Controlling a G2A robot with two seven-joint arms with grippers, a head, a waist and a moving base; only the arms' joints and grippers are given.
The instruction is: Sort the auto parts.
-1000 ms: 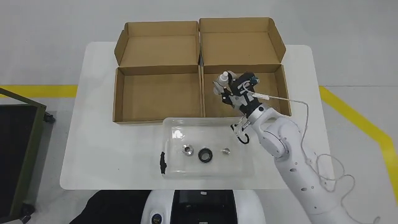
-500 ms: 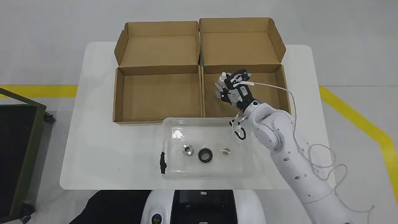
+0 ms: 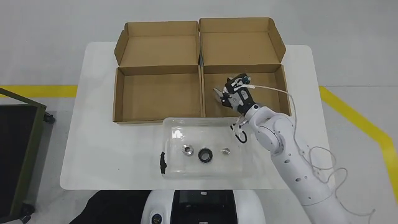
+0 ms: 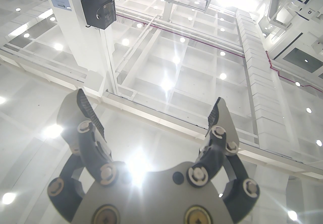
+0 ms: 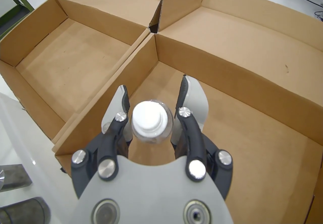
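Note:
My right gripper (image 5: 154, 88) is opening around a small clear part with a white cap (image 5: 149, 119), cap-up between its fingers. It hangs over the near left corner of the right cardboard box (image 5: 252, 119), close to the wall shared with the left box (image 5: 70, 58). In the top view the right gripper (image 3: 222, 94) sits over that same corner of the right box (image 3: 280, 78). A clear plastic tray (image 3: 171, 165) at the table's front holds a metal ring (image 3: 186, 150), a black ring (image 3: 206, 156) and a small metal part (image 3: 226, 151). My left gripper (image 4: 149, 96) is open, points up at a ceiling and holds nothing.
Both boxes have their lids (image 3: 161, 43) folded back toward the far side. A small metal piece (image 3: 178, 134) lies near the tray's middle, and a black strip (image 3: 163, 162) lies at the tray's left edge. A thin cable (image 3: 280, 91) runs from the right wrist.
My right gripper has moved toward the table's front and lower into the right box's near left corner, now letting go of the white-capped part.

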